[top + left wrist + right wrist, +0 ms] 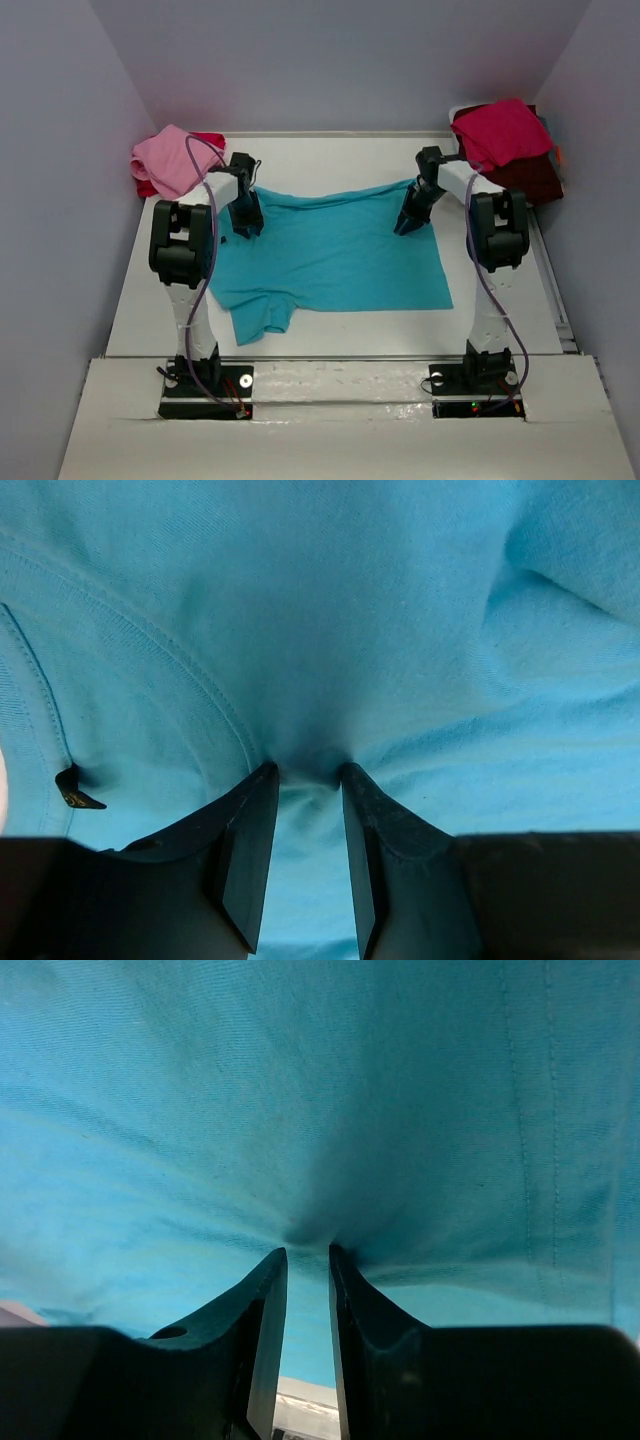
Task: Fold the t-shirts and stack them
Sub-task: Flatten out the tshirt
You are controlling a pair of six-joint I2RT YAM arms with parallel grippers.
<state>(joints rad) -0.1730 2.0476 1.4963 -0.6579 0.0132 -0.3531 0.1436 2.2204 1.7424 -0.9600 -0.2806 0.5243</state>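
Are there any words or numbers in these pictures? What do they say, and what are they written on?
No text here can be read.
Small dark tag on the turquoise t-shirt: tiny yellowish marks, too blurred to read.
Pink t-shirt and red t-shirt: plain, no print showing.

You look down on a flat white table top (135, 300) boxed in by plain pale lavender-grey walls: a left wall (50, 200), a right wall (605, 250) and a far wall (340, 60). A white board (340, 435) runs across the near edge. The light is soft and even, and shadows are faint.
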